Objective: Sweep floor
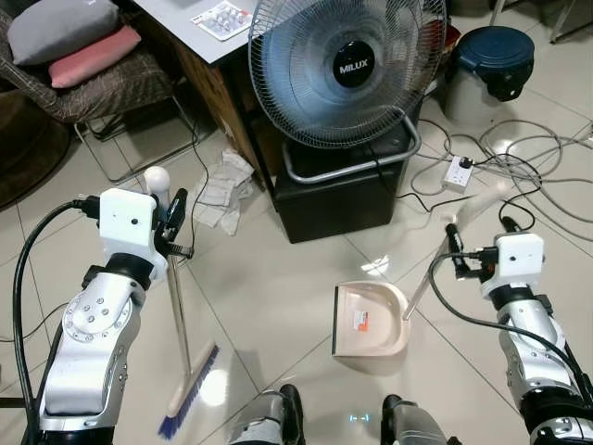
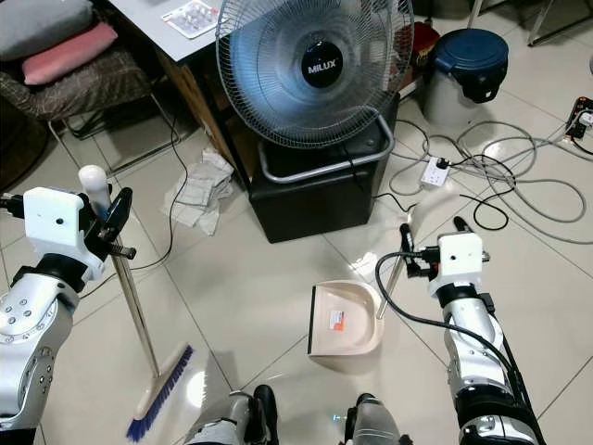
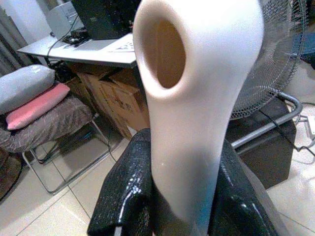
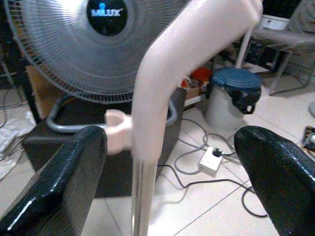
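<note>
2 grippers [image 1: 176,222] [image 1: 480,243], broom [image 1: 179,315], dustpan [image 1: 371,320]

Dustpan handle [image 4: 162,98] is motion-blurred. Broom shaft [image 3: 197,123] is held between the fingers [image 3: 123,196]. Counter [image 1: 185,23] is cropped.

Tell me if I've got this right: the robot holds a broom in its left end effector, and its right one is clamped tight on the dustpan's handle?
Not quite. The left end effector does hold the broom, but the right end effector is open. The right wrist view shows its fingers spread wide on either side of the dustpan handle, not touching it.
</note>
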Tool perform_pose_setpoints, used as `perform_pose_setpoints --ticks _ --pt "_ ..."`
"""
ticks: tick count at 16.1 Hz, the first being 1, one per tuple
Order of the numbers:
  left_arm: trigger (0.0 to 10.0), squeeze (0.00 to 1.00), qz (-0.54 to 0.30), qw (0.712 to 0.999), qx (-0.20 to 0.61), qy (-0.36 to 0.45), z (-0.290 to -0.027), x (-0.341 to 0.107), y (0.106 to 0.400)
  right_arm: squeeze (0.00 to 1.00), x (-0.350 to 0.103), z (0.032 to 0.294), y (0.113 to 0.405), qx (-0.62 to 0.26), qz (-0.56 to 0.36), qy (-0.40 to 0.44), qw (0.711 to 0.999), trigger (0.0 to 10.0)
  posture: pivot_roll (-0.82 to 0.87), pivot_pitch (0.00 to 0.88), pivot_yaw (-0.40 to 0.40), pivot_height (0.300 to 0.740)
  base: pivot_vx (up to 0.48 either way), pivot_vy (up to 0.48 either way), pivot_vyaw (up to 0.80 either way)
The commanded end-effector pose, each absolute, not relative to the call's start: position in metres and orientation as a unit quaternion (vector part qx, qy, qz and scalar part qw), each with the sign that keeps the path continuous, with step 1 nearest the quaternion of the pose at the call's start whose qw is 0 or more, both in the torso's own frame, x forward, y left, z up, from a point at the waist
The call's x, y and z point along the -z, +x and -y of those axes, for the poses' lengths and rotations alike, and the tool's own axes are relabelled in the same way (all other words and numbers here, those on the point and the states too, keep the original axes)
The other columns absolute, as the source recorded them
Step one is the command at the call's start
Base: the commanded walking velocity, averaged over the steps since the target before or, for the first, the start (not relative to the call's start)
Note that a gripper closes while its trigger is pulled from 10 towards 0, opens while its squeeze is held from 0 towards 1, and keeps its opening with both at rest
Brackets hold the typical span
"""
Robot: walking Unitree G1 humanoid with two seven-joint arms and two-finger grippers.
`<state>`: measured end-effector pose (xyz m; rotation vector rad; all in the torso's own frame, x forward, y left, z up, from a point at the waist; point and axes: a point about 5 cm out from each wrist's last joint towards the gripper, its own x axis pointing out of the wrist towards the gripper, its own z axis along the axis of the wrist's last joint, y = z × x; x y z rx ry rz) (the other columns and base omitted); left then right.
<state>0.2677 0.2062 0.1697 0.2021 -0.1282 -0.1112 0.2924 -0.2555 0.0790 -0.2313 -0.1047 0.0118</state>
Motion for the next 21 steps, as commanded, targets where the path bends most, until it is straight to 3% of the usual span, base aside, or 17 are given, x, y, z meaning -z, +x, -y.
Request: perform_pose_setpoints --ticks 1,20,21 --pt "10.0 0.0 0.074 0.99 0.041 0.111 -0.212 -0.175 0.264 1.0 -0.073 0.252 0.289 -0.023 0.038 -0.122 0.992 10.0 0.11 0.213 0.166 0.74 0.0 0.0 0.0" --pt "10.0 0.0 0.077 0.989 0.04 0.12 -0.217 -0.182 0.262 1.0 -0.095 0.284 0.307 0.019 0.038 -0.099 0.994 10.0 0.16 0.242 0.192 0.74 0.0 0.0 0.0" --pt "10.0 0.0 0.075 0.989 0.038 0.125 -0.221 -0.183 0.261 0.79 -0.1 0.287 0.311 0.018 0.04 -0.101 0.994 10.0 0.17 0.248 0.195 0.74 0.0 0.0 0.0"
